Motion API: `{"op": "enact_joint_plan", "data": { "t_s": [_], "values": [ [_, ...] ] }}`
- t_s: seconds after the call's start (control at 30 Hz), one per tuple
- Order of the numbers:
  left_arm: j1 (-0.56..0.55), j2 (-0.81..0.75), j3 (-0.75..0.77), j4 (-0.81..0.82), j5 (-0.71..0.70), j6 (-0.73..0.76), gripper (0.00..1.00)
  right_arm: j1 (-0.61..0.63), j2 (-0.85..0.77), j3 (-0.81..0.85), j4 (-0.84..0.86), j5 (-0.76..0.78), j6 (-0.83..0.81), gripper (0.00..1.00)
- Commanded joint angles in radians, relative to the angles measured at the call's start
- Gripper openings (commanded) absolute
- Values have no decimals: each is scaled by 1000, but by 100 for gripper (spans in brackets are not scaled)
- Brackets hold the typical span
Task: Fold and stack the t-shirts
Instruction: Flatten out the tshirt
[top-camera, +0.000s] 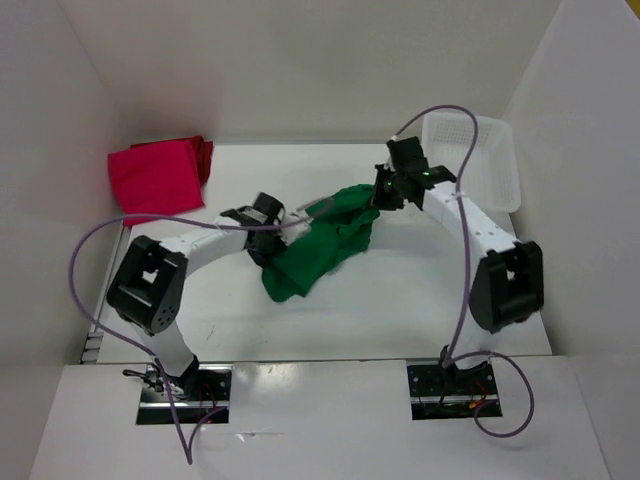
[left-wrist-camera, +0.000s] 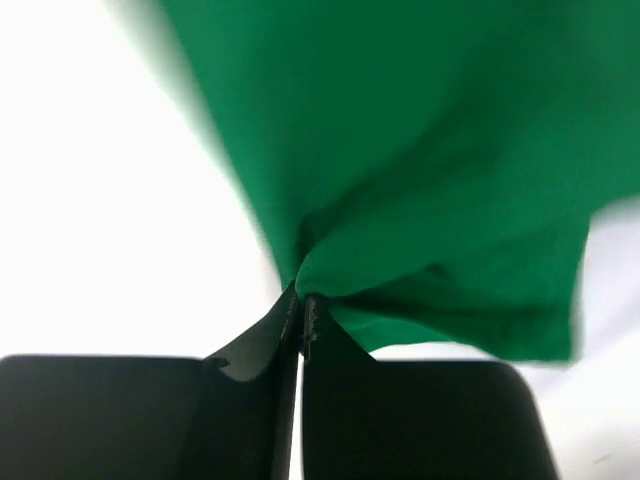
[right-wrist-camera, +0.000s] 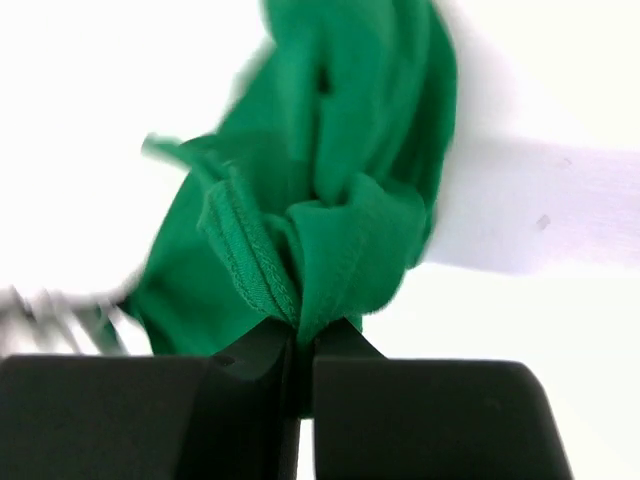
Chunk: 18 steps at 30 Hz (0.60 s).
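Observation:
A green t-shirt (top-camera: 320, 245) hangs bunched between my two arms over the middle of the table. My left gripper (top-camera: 290, 232) is shut on its left part; in the left wrist view the cloth (left-wrist-camera: 420, 180) is pinched at the fingertips of that gripper (left-wrist-camera: 300, 305). My right gripper (top-camera: 380, 195) is shut on the shirt's right end, where a hemmed fold (right-wrist-camera: 250, 260) bunches into the closed gripper (right-wrist-camera: 305, 335). Folded crimson t-shirt (top-camera: 155, 178) lies at the back left, with a dark red t-shirt (top-camera: 205, 152) showing at its right edge.
A white perforated plastic basket (top-camera: 490, 165) stands at the back right, close behind the right arm. White walls enclose the table on the left, back and right. A purple cable (top-camera: 462, 270) runs along each arm.

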Motion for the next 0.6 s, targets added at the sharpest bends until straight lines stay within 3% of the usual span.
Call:
{"op": "enact_joint_plan", "data": {
  "t_s": [0.0, 0.1, 0.17, 0.2, 0.27, 0.3, 0.4, 0.57],
  "values": [
    [232, -157, 2, -71, -81, 40, 0, -56, -183, -62, -114, -38, -58, 0],
    [357, -266, -28, -97, -102, 137, 0, -132, -237, -155, -198, -62, -98, 0],
    [366, -322, -68, -131, -113, 201, 20, -145, -237, -223, -235, -87, -123, 2],
    [366, -336, -79, -131, -125, 212, 34, -145, -237, -243, -235, -101, -133, 20],
    [366, -357, -99, -143, -170, 212, 60, -145, -228, -271, -246, -115, -133, 44],
    [366, -369, -110, -143, -194, 203, 68, -145, -228, -280, -246, -124, -133, 61],
    [386, -395, -101, -186, -201, 203, 76, -145, -280, -280, -246, -115, -124, 69],
    [351, -474, -119, -298, -44, 267, 79, -113, -321, -204, -267, -79, -124, 70]
  ]
}}
